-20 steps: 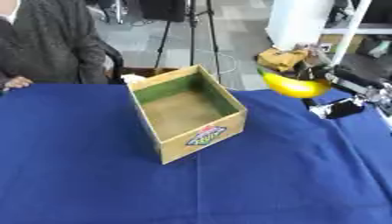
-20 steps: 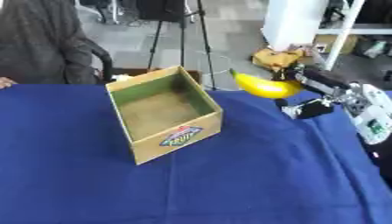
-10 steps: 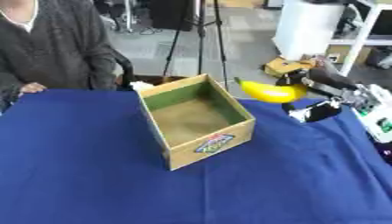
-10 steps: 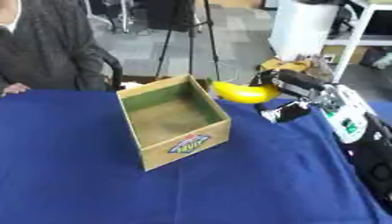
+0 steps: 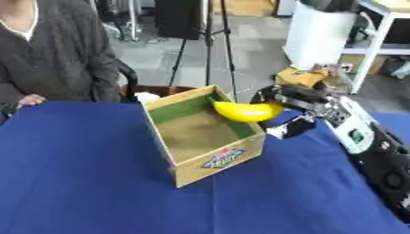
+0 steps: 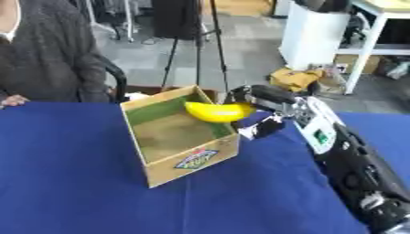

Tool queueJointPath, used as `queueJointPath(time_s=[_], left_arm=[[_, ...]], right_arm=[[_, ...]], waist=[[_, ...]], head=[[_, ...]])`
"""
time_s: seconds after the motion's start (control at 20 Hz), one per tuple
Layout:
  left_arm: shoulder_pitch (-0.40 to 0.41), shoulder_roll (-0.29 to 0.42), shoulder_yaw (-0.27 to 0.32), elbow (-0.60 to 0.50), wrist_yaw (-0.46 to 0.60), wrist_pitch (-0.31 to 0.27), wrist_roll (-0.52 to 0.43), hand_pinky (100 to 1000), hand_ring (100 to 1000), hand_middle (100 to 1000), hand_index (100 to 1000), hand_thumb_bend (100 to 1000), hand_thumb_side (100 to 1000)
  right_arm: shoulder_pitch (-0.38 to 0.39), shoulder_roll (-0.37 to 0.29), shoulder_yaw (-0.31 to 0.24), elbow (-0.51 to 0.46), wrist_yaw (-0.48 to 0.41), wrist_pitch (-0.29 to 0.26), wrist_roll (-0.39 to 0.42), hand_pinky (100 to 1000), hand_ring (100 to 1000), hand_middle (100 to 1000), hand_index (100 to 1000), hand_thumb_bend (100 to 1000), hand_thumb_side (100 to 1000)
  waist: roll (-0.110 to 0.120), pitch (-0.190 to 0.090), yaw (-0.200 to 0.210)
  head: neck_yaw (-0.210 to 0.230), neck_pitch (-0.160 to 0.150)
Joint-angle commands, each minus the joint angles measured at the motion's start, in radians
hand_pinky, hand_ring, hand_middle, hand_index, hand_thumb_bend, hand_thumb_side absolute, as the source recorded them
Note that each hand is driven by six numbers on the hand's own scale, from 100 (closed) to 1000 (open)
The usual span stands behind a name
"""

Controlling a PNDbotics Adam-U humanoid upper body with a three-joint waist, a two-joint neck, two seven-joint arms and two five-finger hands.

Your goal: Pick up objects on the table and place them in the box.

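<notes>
Cloth [image 5: 88, 183] of deep blue covers the table, and on it, a little left of middle, stands the box [image 5: 220, 160], open-topped, with green inner walls, a brown floor and a coloured label on its near side. Above its far right corner hangs the banana [image 5: 244, 111], yellow and curved, clear of the floor below and partly over the rim. The right hand [image 5: 292, 97] holds it by its right end, fingers curled round that end from above and the thumb below, close under it. The right arm runs in from the lower right corner, black with a white panel along the forearm, stretched up and leftward across the cloth towards the box. The left hand shows in neither view.
</notes>
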Motion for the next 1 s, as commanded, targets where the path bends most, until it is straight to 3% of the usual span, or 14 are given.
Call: queueJointPath(time_s=[0.05,0.65,0.9,1.0], left_arm=[[-0.011,0.003,-0.006,-0.013,0.001,-0.001,-0.008,545,635,516,705,269,1000],[-0.015,-0.010,-0.011,-0.010,-0.006,0.003,-0.018,545,635,515,704,272,1000],[-0.017,-0.014,-0.009,-0.010,-0.010,0.003,-0.017,545,635,514,704,272,1000],[-0.017,-0.015,-0.009,-0.010,-0.012,0.003,-0.017,545,635,514,704,272,1000]], right_arm=[[-0.034,0.001,0.007,-0.008,0.006,-0.015,0.023,738,760,721,778,100,187],[-0.078,0.080,0.072,-0.053,-0.056,-0.090,0.070,721,748,713,762,100,203],[-0.073,0.091,0.081,-0.052,-0.060,-0.103,0.093,727,756,755,781,100,200],[-0.071,0.092,0.079,-0.046,-0.052,-0.101,0.101,743,773,814,820,100,322]], waist=[[0.004,-0.013,0.007],[0.001,0.002,0.019],[-0.001,0.009,0.019],[-0.002,0.011,0.018]], head=[[-0.022,-0.016],[-0.055,-0.019],[-0.055,-0.023],[-0.054,-0.024]])
